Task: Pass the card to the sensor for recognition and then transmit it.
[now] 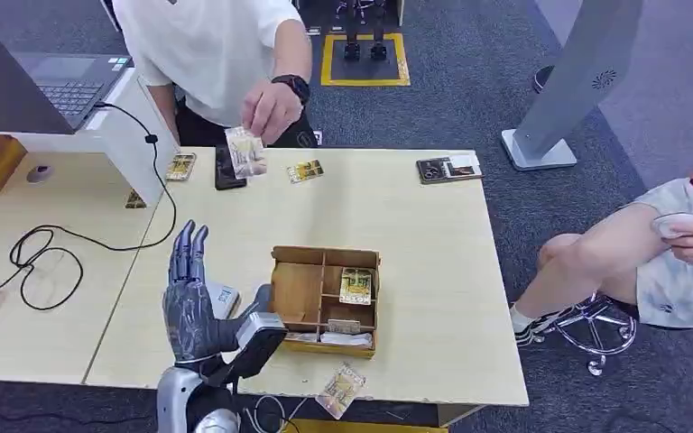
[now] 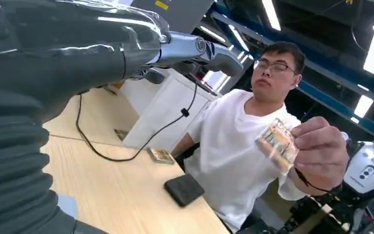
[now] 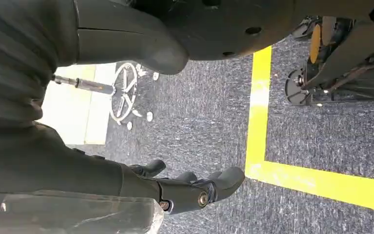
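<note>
Grey carpet covers the floor, with a yellow taped square (image 1: 364, 59) on it behind a pale wooden tabletop (image 1: 415, 234). On the tabletop sits a brown wooden box with little compartments (image 1: 325, 300). One small yellowish card (image 1: 355, 286) lies in a compartment on the box's right side.

The robot's left hand (image 1: 189, 293) is held up over the tabletop, just left of the box. Its fingers (image 1: 187, 253) are straight and close side by side, its thumb sticks out toward the box, and it holds nothing.

A person in a white shirt (image 1: 207, 45) sits at the far side of the tabletop. The person's hand (image 1: 270, 110) pinches the clear-wrapped card (image 1: 244, 151) and holds it up above the far edge of the tabletop, well apart from the robot's left hand. In the left wrist view the same card (image 2: 277, 144) is between the person's fingertips. Below it a flat black phone-like thing (image 1: 228, 170) lies on the tabletop, and two more small cards (image 1: 305, 170) lie near it. Another card (image 1: 340, 391) hangs over the near edge of the tabletop. A black cable (image 1: 99, 239) loops across the left side.

The robot's right hand (image 3: 190, 187) hangs over the carpet. Its dark fingers are gently curled and hold nothing.

Another person (image 1: 659, 253) sits on a chair to the right.
</note>
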### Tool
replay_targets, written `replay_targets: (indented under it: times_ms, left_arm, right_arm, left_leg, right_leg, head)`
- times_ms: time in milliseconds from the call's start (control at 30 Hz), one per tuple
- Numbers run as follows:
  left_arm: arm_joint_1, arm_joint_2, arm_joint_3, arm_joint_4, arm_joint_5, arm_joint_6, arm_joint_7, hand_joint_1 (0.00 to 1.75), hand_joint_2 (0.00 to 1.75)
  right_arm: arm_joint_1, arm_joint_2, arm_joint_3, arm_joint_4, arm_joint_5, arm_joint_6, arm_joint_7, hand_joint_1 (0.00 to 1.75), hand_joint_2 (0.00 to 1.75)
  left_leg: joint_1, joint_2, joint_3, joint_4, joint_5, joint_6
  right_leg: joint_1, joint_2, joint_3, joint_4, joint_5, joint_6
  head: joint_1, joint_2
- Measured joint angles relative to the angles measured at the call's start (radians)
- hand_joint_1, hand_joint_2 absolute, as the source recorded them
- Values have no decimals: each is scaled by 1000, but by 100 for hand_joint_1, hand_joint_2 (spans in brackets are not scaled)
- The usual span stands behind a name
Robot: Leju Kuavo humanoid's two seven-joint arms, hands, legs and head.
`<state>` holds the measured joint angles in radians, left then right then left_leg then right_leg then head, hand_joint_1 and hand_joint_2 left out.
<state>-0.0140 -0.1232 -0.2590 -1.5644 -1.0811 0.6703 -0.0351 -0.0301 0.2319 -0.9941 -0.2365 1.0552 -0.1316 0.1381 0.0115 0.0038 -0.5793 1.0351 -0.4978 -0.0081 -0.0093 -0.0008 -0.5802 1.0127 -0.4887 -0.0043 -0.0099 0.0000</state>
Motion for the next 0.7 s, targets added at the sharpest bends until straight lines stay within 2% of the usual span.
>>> replay_targets:
  times_ms: [67, 233, 367, 500, 567, 700]
  left_arm:
    - [-18, 5, 0, 16, -42, 0, 26, 0, 175]
    - [-70, 8, 6, 40, -295, 0, 86, 0, 175]
    - [-97, 10, 13, 50, -364, 0, 114, 0, 175]
    - [-140, 24, 25, 63, -467, 0, 209, 0, 175]
    - [-166, 35, 26, 84, -469, 0, 248, 0, 175]
    - [-218, 93, 15, 121, -470, 0, 374, 0, 175]
  right_arm:
    - [0, 0, 0, 0, 5, 3, 0, 0, 175]
    - [-3, -2, 1, 0, 34, 13, -1, 0, 175]
    - [-4, -3, 2, 2, 37, 13, -1, 0, 175]
    - [-5, -7, 10, 6, 53, 15, -5, 0, 175]
    - [-6, -9, 14, 7, 53, 16, -7, 0, 175]
    - [-6, -12, 19, 10, 61, 16, -8, 0, 175]
  left_leg:
    - [0, 0, 0, 0, 0, 0]
    - [0, 0, 0, 0, 0, 0]
    - [0, 0, 0, 0, 0, 0]
    - [0, 0, 0, 0, 0, 0]
    - [0, 0, 0, 0, 0, 0]
    - [0, 0, 0, 0, 1, -1]
  right_leg:
    - [0, 0, 0, 0, 0, 0]
    - [0, 0, 0, 0, 0, 0]
    - [0, 0, 0, 0, 0, 0]
    - [0, 0, 0, 0, 0, 0]
    - [0, 0, 0, 0, 0, 0]
    - [0, 0, 0, 1, 0, 0]
  head:
    - [0, 0]
    - [0, 0]
    - [0, 0]
    - [0, 0]
    - [0, 0]
    - [0, 0]
